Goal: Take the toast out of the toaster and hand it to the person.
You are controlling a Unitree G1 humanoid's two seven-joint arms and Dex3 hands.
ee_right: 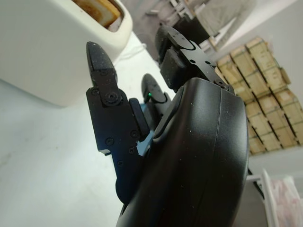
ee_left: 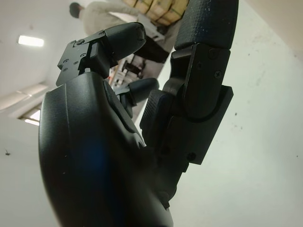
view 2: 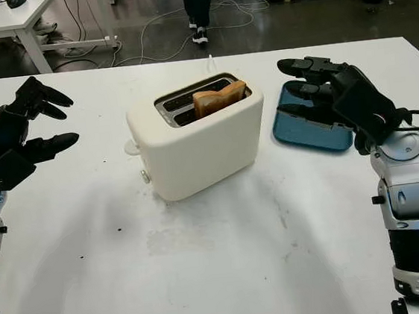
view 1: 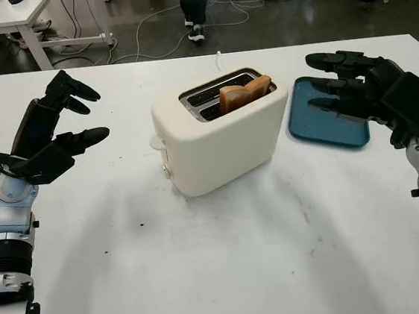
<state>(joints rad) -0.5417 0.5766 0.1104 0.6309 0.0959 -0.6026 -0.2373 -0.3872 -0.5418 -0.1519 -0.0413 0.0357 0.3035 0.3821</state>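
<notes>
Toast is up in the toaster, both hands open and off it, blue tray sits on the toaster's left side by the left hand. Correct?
Not quite: the blue tray lies on the toaster's other side, under the right hand, as the left eye view shows. The rest holds: the toast stands in its slot, and the left hand is open, off it.

One toaster [view 1: 219,137], cream, with two slots, is counted on the white surface [view 1: 229,275]. One slice of toast [view 1: 244,93] is recorded in it. One blue tray [view 1: 326,124] is listed. Two robot hands are noted: left robot hand [view 1: 57,132], right robot hand [view 1: 356,89]. One person [view 1: 194,5] is entered beyond the surface.
</notes>
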